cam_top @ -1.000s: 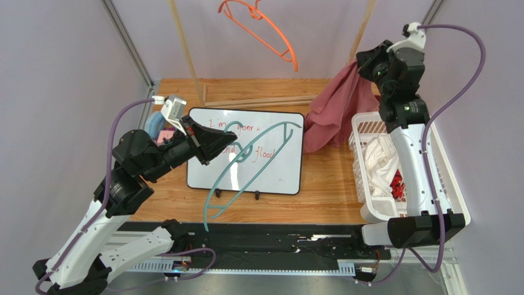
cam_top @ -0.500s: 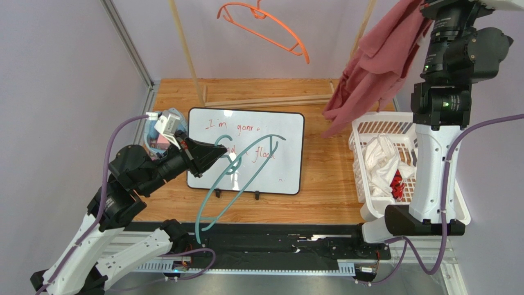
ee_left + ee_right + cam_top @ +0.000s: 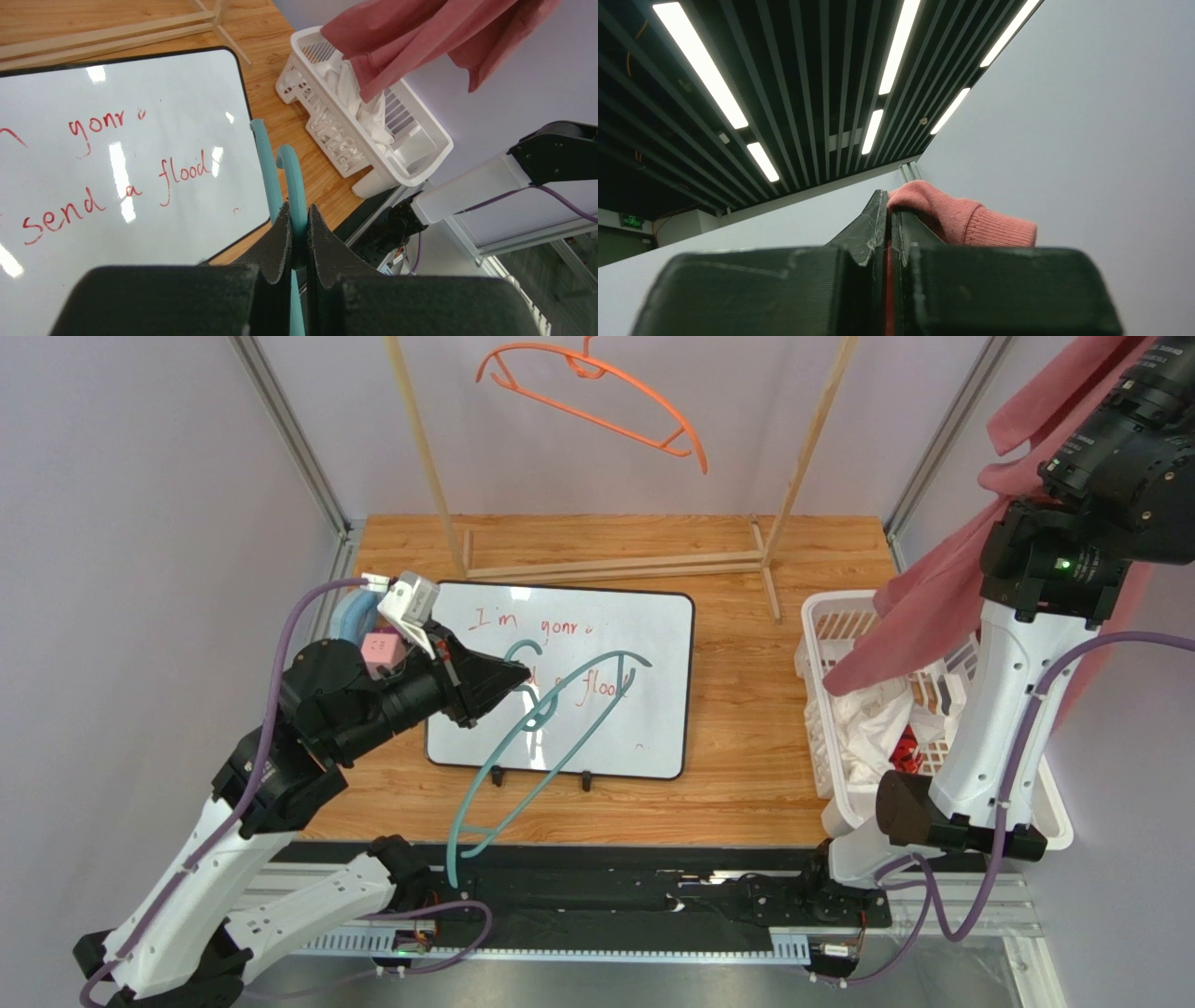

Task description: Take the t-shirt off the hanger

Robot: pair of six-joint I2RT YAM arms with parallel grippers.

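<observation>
T-shirt (image 3: 933,595) higher now, above basket (image 3: 828,763); pinched fold only in right-wrist view.

This is a robotics lab test cell. Plain pale wall panels (image 3: 140,546) and aluminium frame posts (image 3: 288,434) box in a wooden tabletop (image 3: 744,686), with a black mounting rail (image 3: 631,875) along the bottom edge. The right wrist view shows a slatted black ceiling (image 3: 794,84) with strip lights (image 3: 699,63) (institutional, hardly domestic).
</observation>
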